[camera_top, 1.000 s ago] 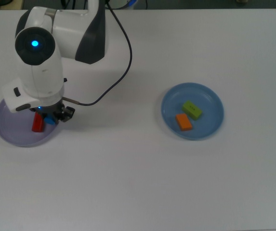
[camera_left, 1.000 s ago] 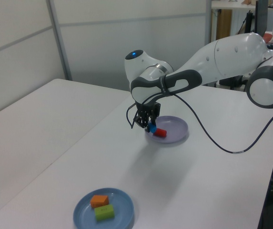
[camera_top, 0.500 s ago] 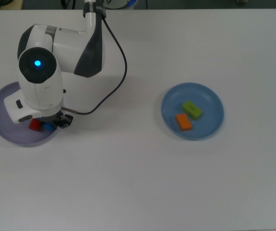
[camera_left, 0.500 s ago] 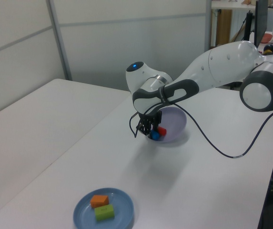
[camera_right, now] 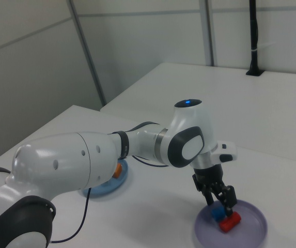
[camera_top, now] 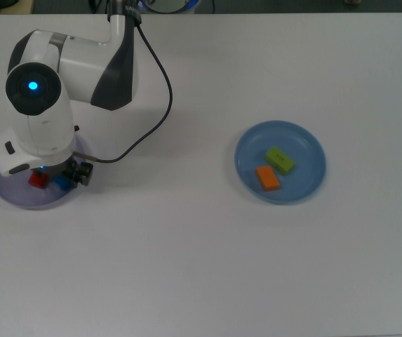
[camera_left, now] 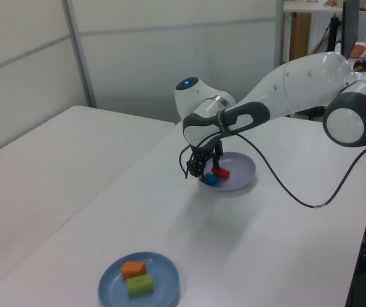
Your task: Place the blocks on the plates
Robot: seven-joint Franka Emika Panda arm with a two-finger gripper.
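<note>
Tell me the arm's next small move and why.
Probably lift the gripper straight up off the lavender plate. The red block and blue block lie on it, and the orange block and green block sit on the blue plate, so nothing looks left to place.

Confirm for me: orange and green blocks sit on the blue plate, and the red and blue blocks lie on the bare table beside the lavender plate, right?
Not quite. The red block and blue block lie on the lavender plate itself, not beside it on the table; the right view shows both inside its rim, under the gripper. The orange block and green block do sit on the blue plate.
</note>
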